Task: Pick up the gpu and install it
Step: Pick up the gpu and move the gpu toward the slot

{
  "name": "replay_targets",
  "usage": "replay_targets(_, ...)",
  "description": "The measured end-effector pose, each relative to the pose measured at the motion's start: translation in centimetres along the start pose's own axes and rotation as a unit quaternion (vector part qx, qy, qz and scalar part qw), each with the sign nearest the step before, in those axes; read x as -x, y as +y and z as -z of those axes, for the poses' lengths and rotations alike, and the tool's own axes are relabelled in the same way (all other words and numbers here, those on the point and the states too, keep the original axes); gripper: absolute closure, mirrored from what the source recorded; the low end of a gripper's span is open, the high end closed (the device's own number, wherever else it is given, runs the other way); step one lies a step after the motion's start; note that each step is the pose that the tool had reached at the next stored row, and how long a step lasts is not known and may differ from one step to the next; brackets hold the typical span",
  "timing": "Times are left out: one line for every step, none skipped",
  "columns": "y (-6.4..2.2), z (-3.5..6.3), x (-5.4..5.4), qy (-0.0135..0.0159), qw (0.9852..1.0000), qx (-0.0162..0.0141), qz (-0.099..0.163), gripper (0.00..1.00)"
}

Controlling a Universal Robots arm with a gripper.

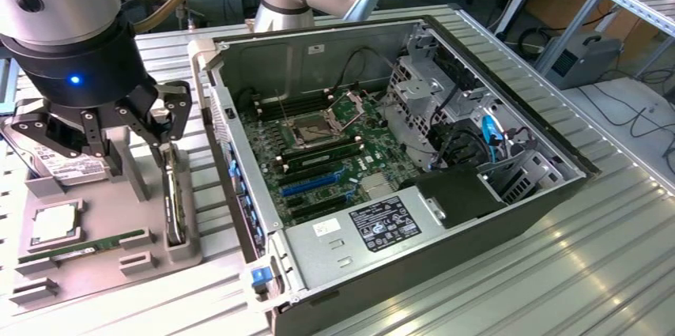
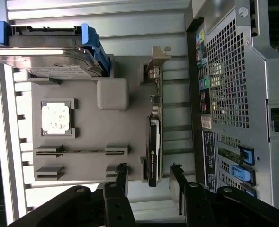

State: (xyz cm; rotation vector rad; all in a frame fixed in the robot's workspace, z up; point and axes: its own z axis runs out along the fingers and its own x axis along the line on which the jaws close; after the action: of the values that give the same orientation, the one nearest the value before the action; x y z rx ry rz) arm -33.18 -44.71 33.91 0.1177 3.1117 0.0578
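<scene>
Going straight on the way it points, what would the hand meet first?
Most likely the gpu, standing on edge in the grey tray; the open hand straddles its line, though depth is unclear.

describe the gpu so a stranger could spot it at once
Beside the open computer case, at the exterior view's left, sits a grey parts tray. The gpu stands on edge along the tray's side nearest the case. Unlike the hard drive and green memory stick, it is a dark card with a silver bracket.

Bright, even light, seemingly from overhead — glare streaks the metal table [image 1: 590, 257], shadow fills the case [image 1: 306, 51].
</scene>
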Motion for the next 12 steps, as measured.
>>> replay_targets(0.00, -0.04, 0.00, 0.0000, 1.0000, 0.0000, 0.000, 0.52)
replay_targets(0.00, -0.06, 0.00, 0.0000, 1.0000, 0.0000, 0.000, 0.52)
replay_targets(0.00, -0.09, 0.00, 0.0000, 1.0000, 0.0000, 0.000, 0.52)
replay_targets(0.00, -0.12, 0.00, 0.0000, 1.0000, 0.0000, 0.000, 0.52)
replay_targets(0.00, -0.14, 0.00, 0.0000, 1.0000, 0.0000, 0.000, 0.52)
replay_targets(-0.01, -0.17, 0.00, 0.0000, 1.0000, 0.0000, 0.000, 0.52)
replay_targets(-0.01, -0.20, 0.00, 0.0000, 1.0000, 0.0000, 0.000, 0.52)
replay_targets(-0.01, -0.23, -0.01, 0.0000, 1.0000, 0.0000, 0.000, 0.52)
replay_targets(-0.01, -0.26, -0.01, 0.0000, 1.0000, 0.0000, 0.000, 0.52)
replay_targets(-0.01, -0.29, -0.01, 0.0000, 1.0000, 0.0000, 0.000, 0.52)
replay_targets(-0.01, -0.32, -0.01, 0.0000, 1.0000, 0.0000, 0.000, 0.52)
replay_targets(-0.01, -0.35, -0.01, 0.0000, 1.0000, 0.0000, 0.000, 0.52)
